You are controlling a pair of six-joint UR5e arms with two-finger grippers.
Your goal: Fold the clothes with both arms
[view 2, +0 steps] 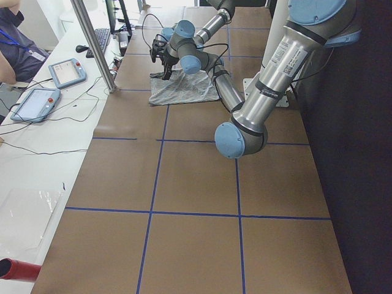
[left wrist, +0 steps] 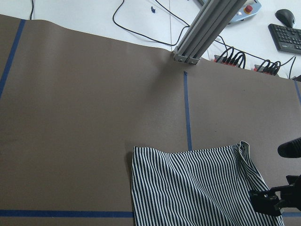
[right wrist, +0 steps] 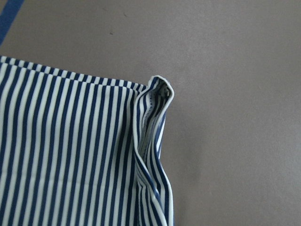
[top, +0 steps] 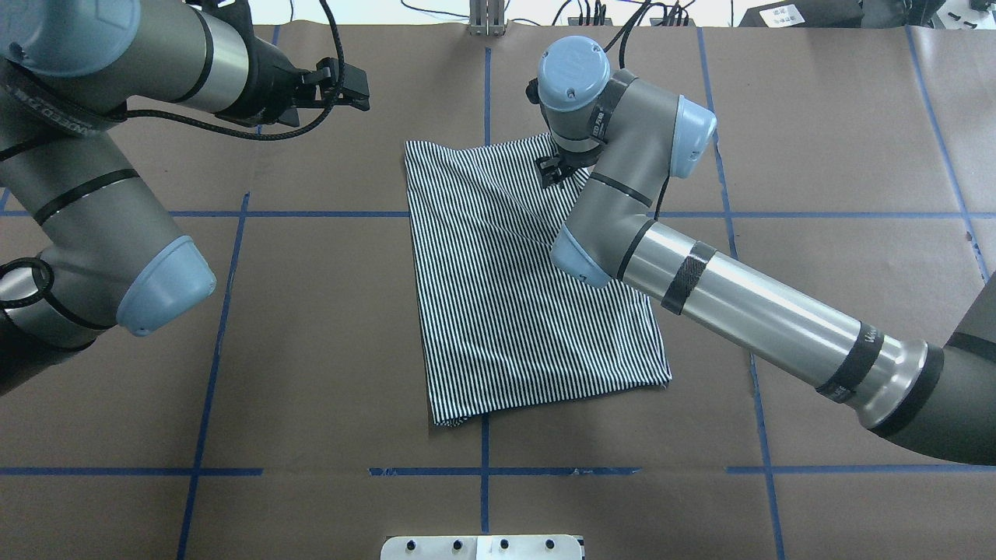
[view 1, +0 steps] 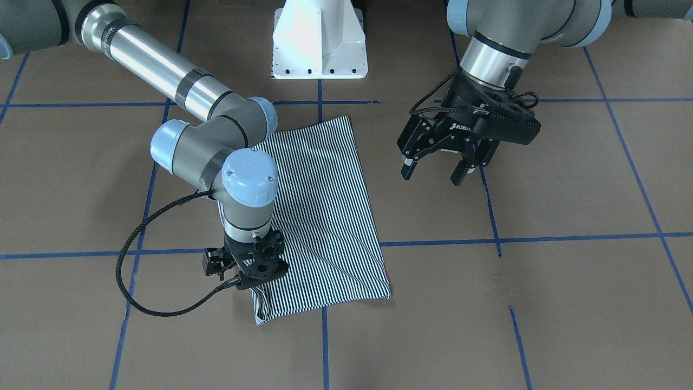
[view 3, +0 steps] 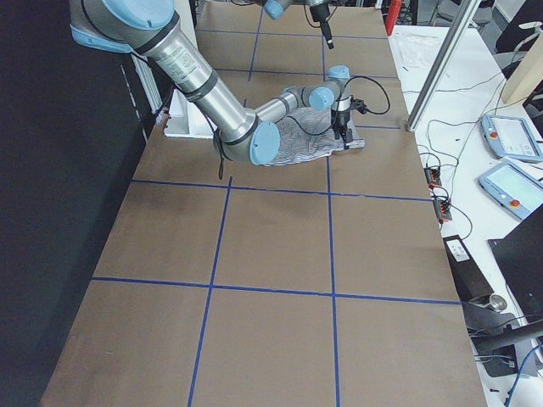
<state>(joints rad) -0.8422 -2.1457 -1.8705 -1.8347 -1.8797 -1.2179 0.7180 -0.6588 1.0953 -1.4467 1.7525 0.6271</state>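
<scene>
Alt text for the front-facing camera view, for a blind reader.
A folded navy-and-white striped shirt lies on a brown table marked with blue tape. The right arm's black gripper sits at its near corner; the left arm's black gripper hangs open beside it.

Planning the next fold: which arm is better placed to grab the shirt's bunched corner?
Right. The right gripper is directly over that bunched corner of the shirt, while the left gripper hangs open beside the shirt, off the cloth.
</scene>
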